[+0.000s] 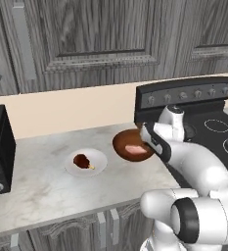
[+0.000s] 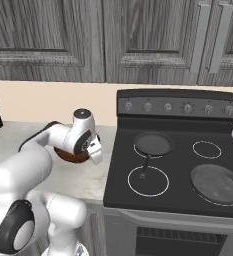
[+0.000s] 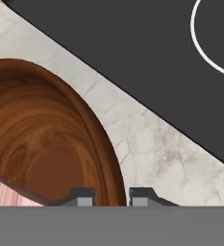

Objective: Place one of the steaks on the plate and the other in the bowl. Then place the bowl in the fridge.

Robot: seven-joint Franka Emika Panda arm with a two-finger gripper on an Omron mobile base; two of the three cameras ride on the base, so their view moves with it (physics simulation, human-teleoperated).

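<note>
While your pincer (image 3: 112, 196) straddles the rim of the bowl (image 1: 131, 144), one fingertip inside and one outside, its jaws are pinched tight on that wooden wall. You can see the pale pink steak (image 1: 133, 149) lying in the bowl, which sits on the counter (image 1: 42, 184) just beside the stove (image 2: 188, 165). You'll find the dark brown steak (image 1: 81, 161) on the white plate (image 1: 99, 162), near the bowl.
</note>
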